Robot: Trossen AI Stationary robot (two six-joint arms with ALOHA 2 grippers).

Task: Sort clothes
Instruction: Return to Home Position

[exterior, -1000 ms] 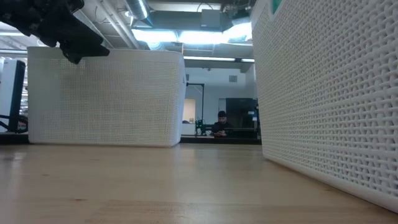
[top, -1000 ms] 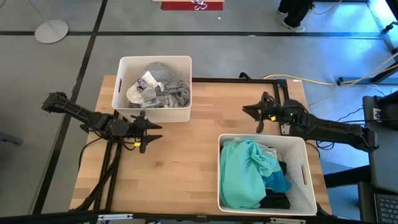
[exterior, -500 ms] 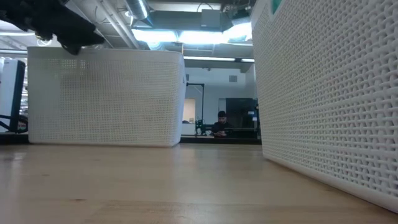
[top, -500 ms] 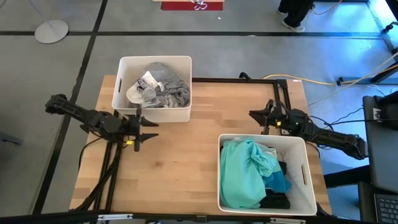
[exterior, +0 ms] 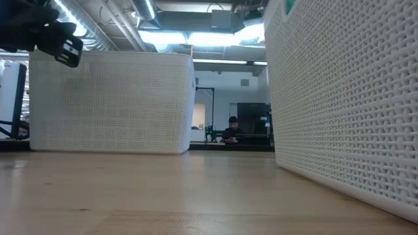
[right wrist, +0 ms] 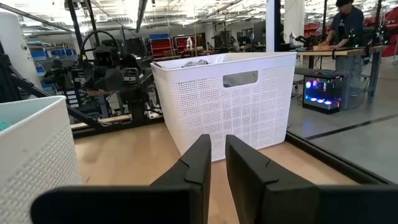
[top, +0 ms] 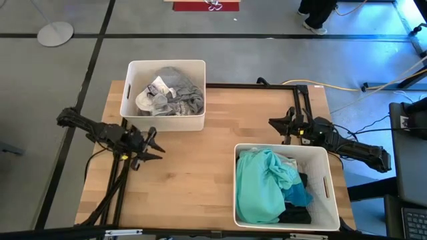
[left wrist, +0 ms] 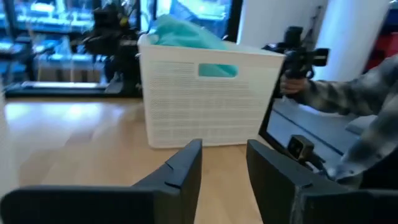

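Pale wooden boards of the table (top: 200, 167) lie between two white bins, and no garment is seen on them outside the bins. Nothing is held by the left gripper (top: 157, 144). Its fingers (left wrist: 180, 171) are about a quarter open above the table's left part, just beside a corner of the upper bin (top: 198, 67), in which the white and grey clothes (top: 170, 93) are heaped. The right gripper (top: 280, 129) is likewise empty, with only a narrow gap between its fingers (right wrist: 198, 163). It is held near the far rim of the lower bin (top: 330, 177), where the mint and teal clothes (top: 263, 187) are piled beside a black garment (top: 293, 215).

The sorting is judged complete, with only the withdrawal to be made. Trouble would most likely be caused by the partly open left fingers: the upper bin's wall could be clipped and the bin shoved if the arm were swung toward it. The mint heap is raised above its rim, so it could be snagged and dragged out were the right gripper passed low across it.

The left arm is laid low from the table's left edge, its gripper aimed toward the lower bin. The right arm is stretched in from the right edge, its wrist level and pointed at the upper bin. A person's plaid sleeve (left wrist: 354, 93) is seen beyond the table.
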